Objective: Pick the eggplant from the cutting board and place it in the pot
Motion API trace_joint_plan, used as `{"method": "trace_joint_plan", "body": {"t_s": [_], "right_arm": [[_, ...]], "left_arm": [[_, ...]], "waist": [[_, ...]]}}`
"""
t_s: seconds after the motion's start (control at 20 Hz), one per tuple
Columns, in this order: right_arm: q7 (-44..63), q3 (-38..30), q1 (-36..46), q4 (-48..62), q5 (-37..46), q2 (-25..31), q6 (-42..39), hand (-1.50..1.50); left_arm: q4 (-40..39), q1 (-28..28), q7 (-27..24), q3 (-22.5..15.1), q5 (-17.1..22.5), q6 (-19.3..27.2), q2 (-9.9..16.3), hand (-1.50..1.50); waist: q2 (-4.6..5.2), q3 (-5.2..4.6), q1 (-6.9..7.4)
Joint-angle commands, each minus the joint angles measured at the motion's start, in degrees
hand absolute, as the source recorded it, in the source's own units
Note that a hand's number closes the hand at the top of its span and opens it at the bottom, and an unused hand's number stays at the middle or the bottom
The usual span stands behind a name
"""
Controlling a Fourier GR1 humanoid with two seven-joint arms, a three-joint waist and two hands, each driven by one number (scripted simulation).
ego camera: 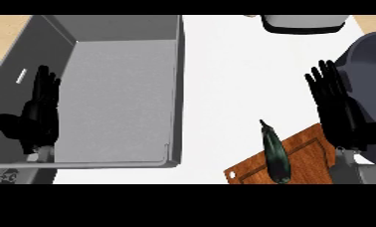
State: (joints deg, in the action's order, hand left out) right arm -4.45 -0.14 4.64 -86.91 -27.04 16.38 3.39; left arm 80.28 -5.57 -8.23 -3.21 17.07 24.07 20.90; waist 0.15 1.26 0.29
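A dark, slim eggplant [275, 153] lies lengthwise on the brown wooden cutting board [308, 154] at the lower right, stem end pointing away from me. My right hand [336, 105] hovers open just right of the eggplant, fingers straight and pointing up the view, apart from it. A dark grey pot [361, 66] shows partly at the right edge, behind that hand. My left hand [38, 109] rests open at the far left, over the sink's left side, fingers up.
A grey sink basin [117, 91] fills the left half, its rim [178, 86] bordering the white counter. A white bowl-like vessel with a dark base [303, 23] stands at the back right.
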Motion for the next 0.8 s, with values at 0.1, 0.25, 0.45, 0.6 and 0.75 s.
{"method": "trace_joint_plan", "body": {"t_s": [0.1, 0.25, 0.45, 0.6, 0.75], "right_arm": [[-4.18, 3.6, 3.17, -11.21, 14.87, 11.73, -1.2, 1.5], [-8.28, 3.8, 8.93, -18.36, 25.92, 24.03, -5.02, 1.5], [-3.7, -1.33, 0.73, -16.39, 44.03, 28.78, 11.44, -1.5], [-2.22, 6.69, -6.82, -29.75, 51.36, 24.7, 14.37, -1.5], [-0.81, 12.03, -13.64, -40.17, 58.8, 22.42, 16.88, -1.5]], "left_arm": [[3.44, 1.34, -0.86, -2.95, -0.58, -2.25, -0.94, 0.0], [4.2, 0.02, -1.02, -4.2, -1.22, -3.82, -1.03, 0.0], [6.17, 2.91, -0.79, -6.11, -1.05, -4.66, -3.3, 0.0], [7.91, 4.45, -0.88, -7.09, -1.65, -5.22, -4.09, 0.0], [8.87, 7.34, -3.23, -8.17, -2.79, -5.37, -5.47, 0.0]], "waist": [[-1.22, -1.62, -1.35], [-2.82, -2.31, -3.0], [-1.91, -1.73, -5.36], [-1.48, -1.47, -4.01], [-1.36, -1.45, -3.57]]}}
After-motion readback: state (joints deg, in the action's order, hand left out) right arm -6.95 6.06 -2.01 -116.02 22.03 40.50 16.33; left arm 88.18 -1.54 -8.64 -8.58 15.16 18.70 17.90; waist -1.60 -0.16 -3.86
